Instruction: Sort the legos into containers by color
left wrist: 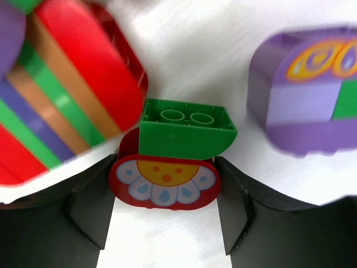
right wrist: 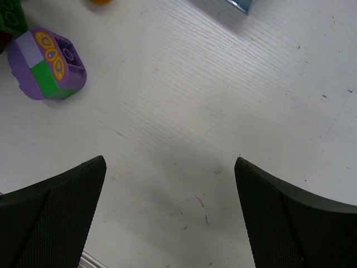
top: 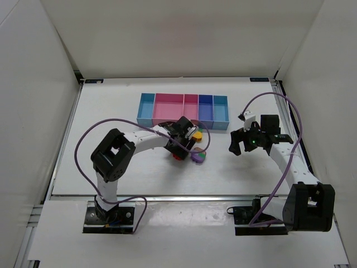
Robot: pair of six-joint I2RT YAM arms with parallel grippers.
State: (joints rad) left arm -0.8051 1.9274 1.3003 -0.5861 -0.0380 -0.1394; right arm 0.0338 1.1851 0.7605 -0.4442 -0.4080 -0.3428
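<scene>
The fingers (left wrist: 89, 209) of the left gripper (left wrist: 165, 167) pinched the red-and-green lego (left wrist: 187, 131), probably light, stiff and slick, by its rounded red ends, while the right gripper (right wrist: 170, 162) gaped empty.

The flower brick (left wrist: 165, 181) between my black left fingers (left wrist: 89, 218) is red. Its face has white petals with pale blue drops round a yellow centre dotted orange. The green brick (left wrist: 187, 131) on top of the flower brick is plain. Left of it, the striped block (left wrist: 72, 84) is red with green, tan and blue bands. Right of it, the purple block (left wrist: 304, 92) shows yellow-orange swirls, a lilac panel and a green patch. Beyond it, the bins (top: 146, 119) run light blue, pink, pink, dark blue, light blue.
</scene>
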